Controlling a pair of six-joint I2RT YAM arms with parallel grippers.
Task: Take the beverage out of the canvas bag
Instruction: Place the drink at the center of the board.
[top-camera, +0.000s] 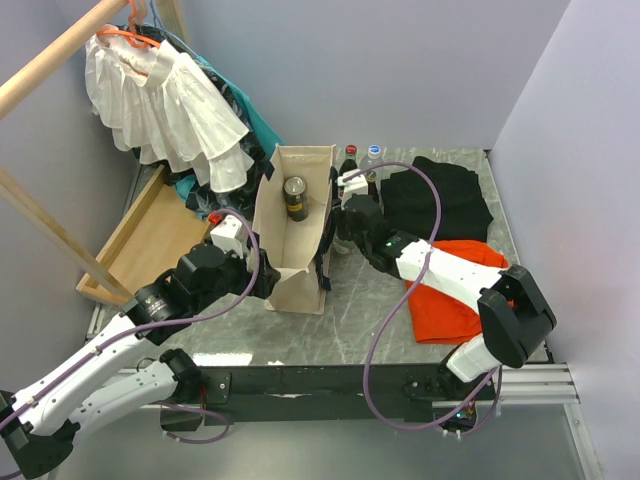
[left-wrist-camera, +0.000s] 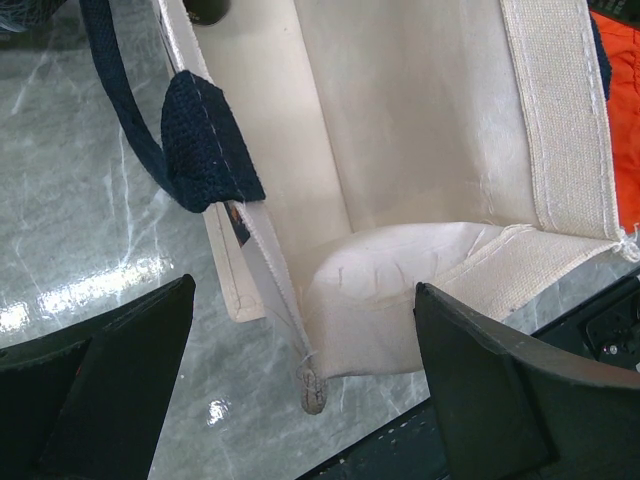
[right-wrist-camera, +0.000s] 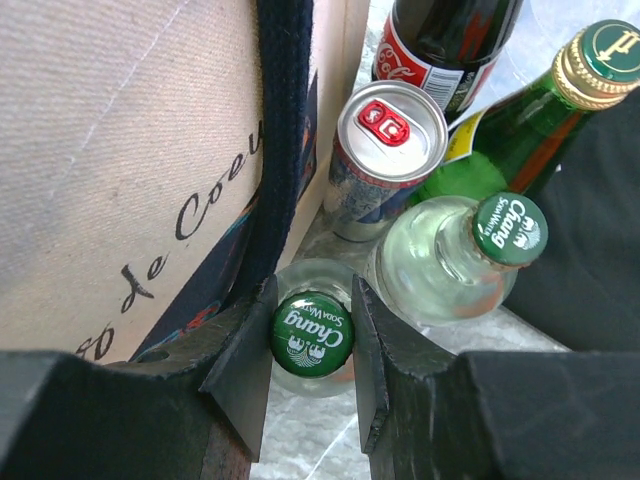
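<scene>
Right wrist: right gripper (right-wrist-camera: 311, 345) clamps green-capped bottle (right-wrist-camera: 312, 328) beside canvas bag (right-wrist-camera: 120, 150)

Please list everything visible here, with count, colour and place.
canvas bag: one, cream, navy handles, centre
drink: one, dark, inside the bag
Chang bottle: two, green caps, right of the bag
can: one, silver, red tab, beside them
Coca-Cola bottle: one, dark, behind the can
green bottle: one, gold cap, beside it
black cloth: one, far right
orange cloth: one, near right
white garment: one, hanging far left
left gripper: one, black, open at the bag's rim
right gripper: one, black, shut on a Chang bottle
</scene>
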